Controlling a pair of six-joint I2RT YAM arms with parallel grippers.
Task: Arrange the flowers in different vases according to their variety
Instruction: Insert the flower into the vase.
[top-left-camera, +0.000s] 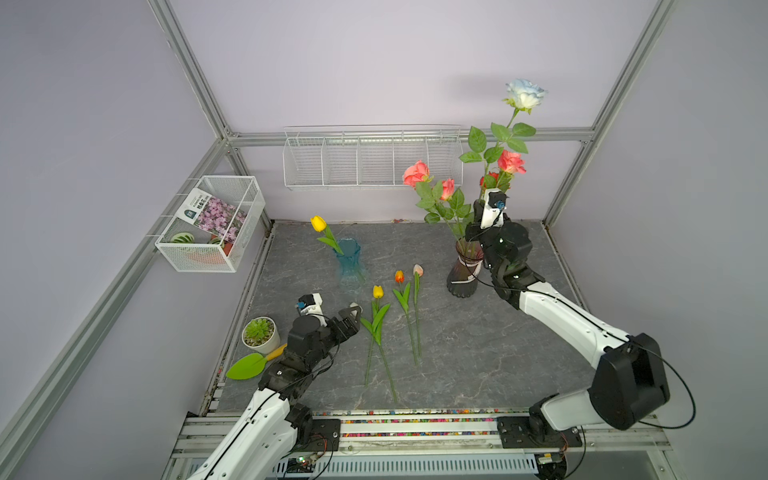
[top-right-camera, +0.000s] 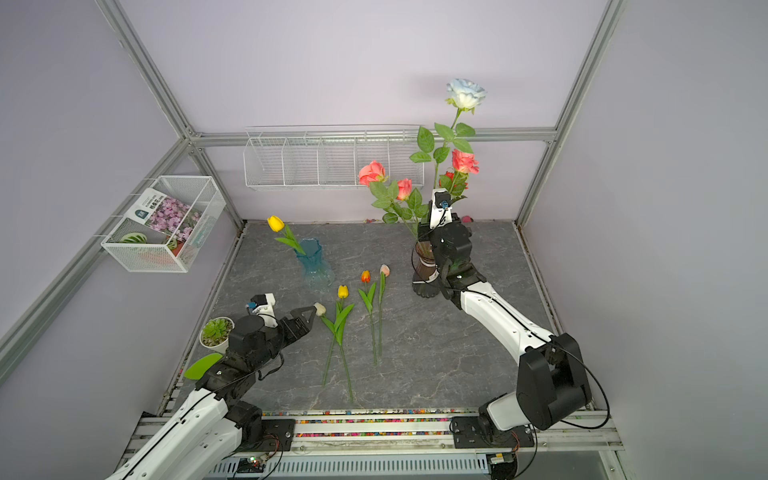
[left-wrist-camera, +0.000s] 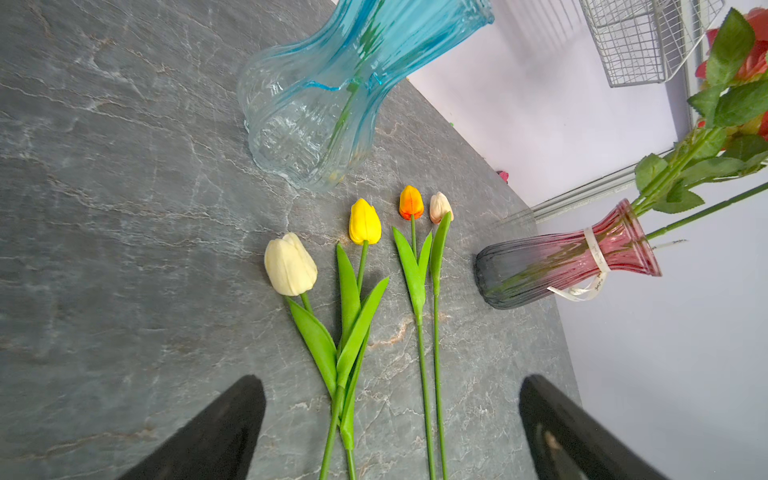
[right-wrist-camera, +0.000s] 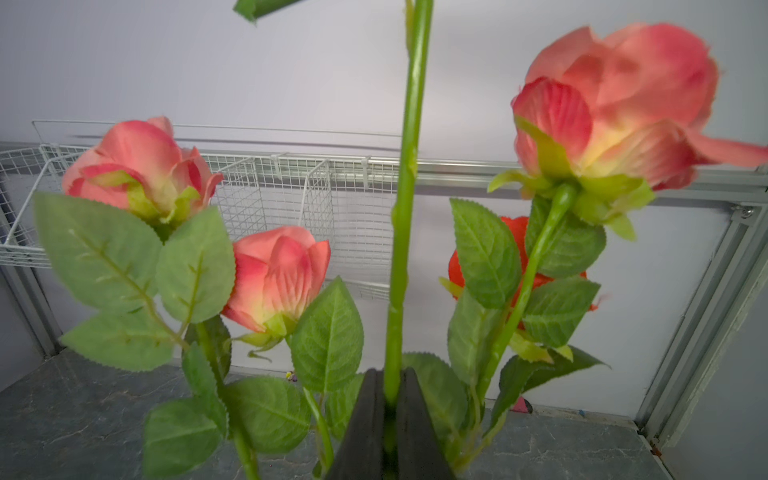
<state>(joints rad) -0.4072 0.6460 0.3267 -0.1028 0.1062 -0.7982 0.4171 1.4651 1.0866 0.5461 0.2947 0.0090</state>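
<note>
Rose stem (right-wrist-camera: 409, 166) tight in right claw (right-wrist-camera: 392, 382) — left claw (left-wrist-camera: 390, 382) wide, empty

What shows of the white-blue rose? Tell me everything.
The white-blue rose looks artificial: a ruffled white bloom tinted pale blue, on a long green stem with broad leaves. It stands nearly upright, the tallest flower, above the pink vase. The right gripper has its fingers shut on the stem; the lower end is hidden.
</note>
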